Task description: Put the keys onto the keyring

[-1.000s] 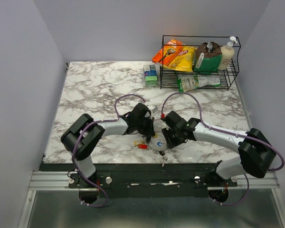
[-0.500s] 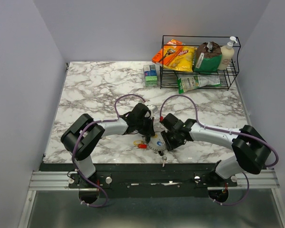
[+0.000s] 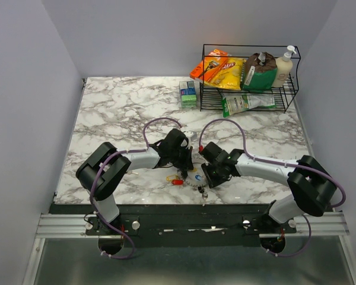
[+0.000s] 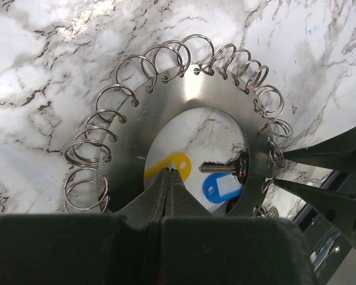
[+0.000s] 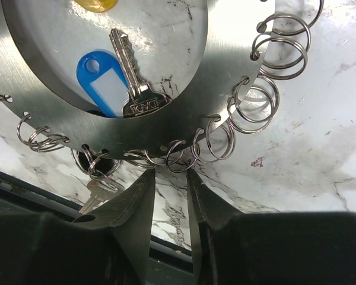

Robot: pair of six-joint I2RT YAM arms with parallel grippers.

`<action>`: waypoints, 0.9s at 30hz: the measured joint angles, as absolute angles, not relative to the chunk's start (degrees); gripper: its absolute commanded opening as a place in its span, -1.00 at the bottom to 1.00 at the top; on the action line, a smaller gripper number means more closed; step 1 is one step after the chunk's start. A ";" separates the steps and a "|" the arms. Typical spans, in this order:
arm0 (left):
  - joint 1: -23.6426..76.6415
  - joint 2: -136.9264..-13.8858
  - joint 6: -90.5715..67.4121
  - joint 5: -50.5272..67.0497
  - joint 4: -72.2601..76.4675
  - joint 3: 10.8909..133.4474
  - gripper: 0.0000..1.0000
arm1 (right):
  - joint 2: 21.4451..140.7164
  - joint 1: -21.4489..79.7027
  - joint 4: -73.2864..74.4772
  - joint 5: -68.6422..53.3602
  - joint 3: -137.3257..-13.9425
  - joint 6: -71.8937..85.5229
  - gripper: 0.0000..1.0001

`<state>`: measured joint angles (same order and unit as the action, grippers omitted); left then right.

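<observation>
Keyring, top view: keyring (image 3: 194, 185) is lying flat by the near edge of the table (image 3: 118, 119), about midway along it, between both grippers. It is showing too small here for any detail.
Grippers, top view: left gripper (image 3: 187, 169) is reaching in from the left and right gripper (image 3: 205, 178) from the right. Neither one's jaws are readable here.
Left wrist view: the keyring is showing as a flat steel plate with a round hole, and split rings (image 4: 86, 154) are threading its rim all round. A silver key (image 4: 219, 168), a blue tag (image 4: 222, 189) and a yellow tag (image 4: 166, 163) are lying on the marble inside the hole.
Left gripper, left wrist view: its fingers are pressed fully together, with the tip sitting at the hole's inner edge. Whether it is pinching the thin plate I cannot tell.
Right wrist view: the right jaws are standing a narrow gap apart at the plate's outer rim, with a split ring just at their mouth, not clamped as far as I can see.
Handling: the plate is probably going to feel stiff, slick and hard to lift off the marble, so an edge is looking like the best hold. The rings are likely springy and fiddly. The key is best taken by its head.
Hidden: the fingers are covering the plate's near part in the left wrist view. A second key (image 5: 99, 193) seems to be hanging from a rim ring, half cut off. Reflections are blurring the plate's surface.
</observation>
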<state>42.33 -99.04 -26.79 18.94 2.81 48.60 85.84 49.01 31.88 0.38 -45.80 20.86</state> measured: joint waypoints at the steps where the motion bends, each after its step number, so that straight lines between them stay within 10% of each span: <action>1: 42.33 -99.04 -26.79 18.94 2.81 48.60 -1.00 | 85.84 49.01 31.81 0.45 -45.80 20.86 -0.28; 27: 42.06 -99.00 -21.39 14.06 -6.55 53.25 -0.90 | 85.93 49.04 33.56 8.67 -49.80 17.89 -0.20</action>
<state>42.06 -99.00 -21.39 14.06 -6.55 53.25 85.93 49.04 33.56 8.67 -49.80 17.89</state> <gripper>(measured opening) 0.033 0.396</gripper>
